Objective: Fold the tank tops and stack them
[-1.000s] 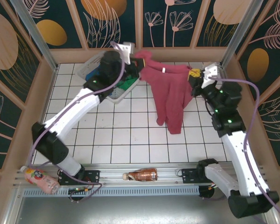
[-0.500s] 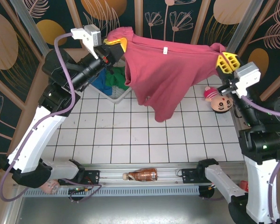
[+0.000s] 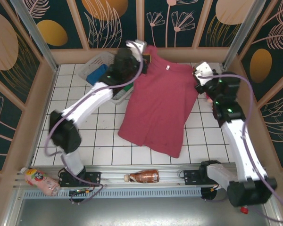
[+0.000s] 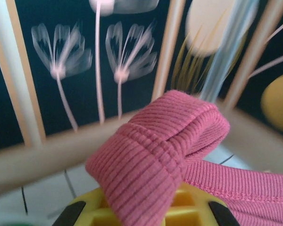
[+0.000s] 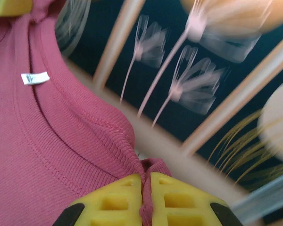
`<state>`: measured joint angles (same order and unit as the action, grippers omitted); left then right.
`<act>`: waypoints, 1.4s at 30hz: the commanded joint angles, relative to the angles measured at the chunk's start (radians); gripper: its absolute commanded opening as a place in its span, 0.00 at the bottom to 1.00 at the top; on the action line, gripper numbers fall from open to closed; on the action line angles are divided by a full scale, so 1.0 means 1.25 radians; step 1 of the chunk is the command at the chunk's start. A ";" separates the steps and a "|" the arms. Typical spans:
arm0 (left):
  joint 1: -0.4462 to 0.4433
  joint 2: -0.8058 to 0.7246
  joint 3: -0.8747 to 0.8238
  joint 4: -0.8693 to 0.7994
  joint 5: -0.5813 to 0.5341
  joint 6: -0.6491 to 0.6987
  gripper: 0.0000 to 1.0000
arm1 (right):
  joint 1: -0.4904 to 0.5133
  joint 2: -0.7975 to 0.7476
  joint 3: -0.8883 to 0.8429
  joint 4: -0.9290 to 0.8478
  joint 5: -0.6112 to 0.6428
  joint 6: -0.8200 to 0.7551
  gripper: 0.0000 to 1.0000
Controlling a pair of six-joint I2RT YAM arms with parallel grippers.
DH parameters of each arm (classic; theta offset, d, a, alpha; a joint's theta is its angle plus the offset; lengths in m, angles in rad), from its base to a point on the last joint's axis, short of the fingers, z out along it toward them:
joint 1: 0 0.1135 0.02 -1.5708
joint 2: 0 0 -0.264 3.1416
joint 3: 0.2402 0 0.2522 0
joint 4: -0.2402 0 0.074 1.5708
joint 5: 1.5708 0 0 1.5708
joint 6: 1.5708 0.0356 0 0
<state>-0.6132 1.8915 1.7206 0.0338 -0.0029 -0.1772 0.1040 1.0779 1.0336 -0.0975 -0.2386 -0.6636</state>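
Right wrist view: right gripper (image 5: 146,182) pinching maroon tank top (image 5: 47,155) strap; left gripper (image 4: 144,209) likewise, mostly out of frame.

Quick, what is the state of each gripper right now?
Left gripper: closed, holding a strap of the maroon tank top.
Right gripper: closed, holding its other strap.

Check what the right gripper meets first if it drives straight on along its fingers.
Past the maroon tank top strap pinched in the right gripper, the line seems to reach the back wall's wooden rail, with the floral panel just above. Depth is unclear.
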 commanded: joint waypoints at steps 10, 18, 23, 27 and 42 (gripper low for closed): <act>0.010 0.359 0.281 -0.078 -0.123 -0.077 0.61 | -0.051 0.319 0.004 0.094 0.199 0.193 0.46; 0.010 0.148 0.113 -0.291 -0.065 -0.117 0.74 | -0.024 0.116 -0.029 -0.197 -0.006 0.499 0.56; -0.003 -0.010 -0.080 -0.410 -0.009 -0.233 0.73 | 0.123 -0.046 -0.169 -0.300 0.006 0.735 0.63; -0.042 -0.095 -0.241 -0.463 -0.055 -0.291 0.73 | 0.237 -0.125 -0.266 -0.388 0.093 0.909 0.72; -0.023 -0.097 -0.499 -0.356 -0.246 -0.276 0.69 | 0.548 -0.103 -0.454 -0.435 0.238 1.247 0.77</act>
<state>-0.6743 1.7424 1.1084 -0.4881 -0.2276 -0.5495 0.7719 0.9253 0.4927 -0.6468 -0.0036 0.8108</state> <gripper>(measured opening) 0.688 0.771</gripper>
